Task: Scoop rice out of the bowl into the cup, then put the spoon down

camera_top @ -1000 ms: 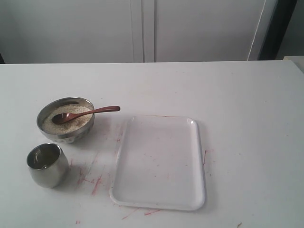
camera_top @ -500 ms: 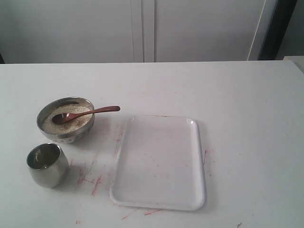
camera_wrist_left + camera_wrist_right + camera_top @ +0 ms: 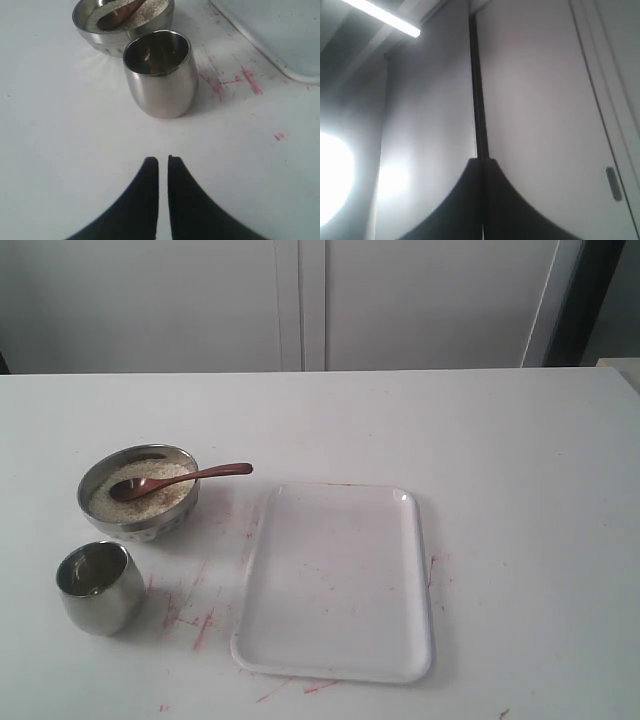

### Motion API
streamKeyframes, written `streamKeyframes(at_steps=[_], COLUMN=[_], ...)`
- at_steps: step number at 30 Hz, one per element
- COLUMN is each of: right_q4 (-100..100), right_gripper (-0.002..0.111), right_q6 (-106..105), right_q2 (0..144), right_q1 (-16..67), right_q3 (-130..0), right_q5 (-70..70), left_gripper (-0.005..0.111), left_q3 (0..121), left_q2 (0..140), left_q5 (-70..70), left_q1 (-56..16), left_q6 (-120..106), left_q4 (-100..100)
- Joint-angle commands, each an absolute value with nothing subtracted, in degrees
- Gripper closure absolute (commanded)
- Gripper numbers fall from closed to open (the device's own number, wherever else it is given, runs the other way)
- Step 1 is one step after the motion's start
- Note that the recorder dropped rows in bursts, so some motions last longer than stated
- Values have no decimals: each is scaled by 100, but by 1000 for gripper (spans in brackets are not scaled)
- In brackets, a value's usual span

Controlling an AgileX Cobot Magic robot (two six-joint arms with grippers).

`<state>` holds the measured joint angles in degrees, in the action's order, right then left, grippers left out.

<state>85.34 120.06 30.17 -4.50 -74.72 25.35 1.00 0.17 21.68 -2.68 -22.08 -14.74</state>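
The wide steel bowl [image 3: 138,492] stands at the table's left, filled with pale rice [image 3: 150,498]. The reddish-brown wooden spoon [image 3: 180,480] lies in it, scoop on the rice and handle over the rim toward the tray. The small steel cup [image 3: 98,587] stands just in front of the bowl. Neither gripper shows in the exterior view. In the left wrist view my left gripper [image 3: 163,160] is slightly open and empty over bare table, a short way from the cup [image 3: 161,72], with the bowl [image 3: 123,22] beyond. My right gripper [image 3: 483,161] is shut, facing a wall and ceiling light.
A white rectangular tray [image 3: 338,580] lies flat to the right of the bowl and cup. Red smears [image 3: 195,620] mark the table [image 3: 520,490] between cup and tray. White cabinet doors [image 3: 300,300] stand behind the table.
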Motion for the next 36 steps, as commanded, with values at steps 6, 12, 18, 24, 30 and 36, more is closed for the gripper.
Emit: streamKeyframes(at_steps=[6, 12, 18, 24, 30, 36], right_q4=[7538, 7538, 7782, 6909, 5763, 2775], right_gripper=[108, 108, 108, 108, 108, 108], right_q6=[12055, 12055, 11668, 10332, 8535, 4623], right_q2=[3027, 3027, 3027, 2944, 2946, 3111], right_q1=[-381, -168, -109, -47, -33, 244], right_q3=[-8484, -8960, -9240, -9281, -9281, -9281], right_q5=[-339, -1633, -3090, -2997, -2896, -2661], left_gripper=[92, 92, 92, 92, 92, 92], left_q3=[70, 70, 70, 70, 70, 70], left_q2=[0, 0, 0, 0, 0, 0], left_q5=[2187, 2187, 2187, 2187, 2187, 2187], left_q1=[-299, -299, -299, -299, -299, -299], left_q6=[-2227, -2227, -2227, -2227, -2227, -2227], left_q4=[-1537, -1537, -1537, -1537, -1537, -1537])
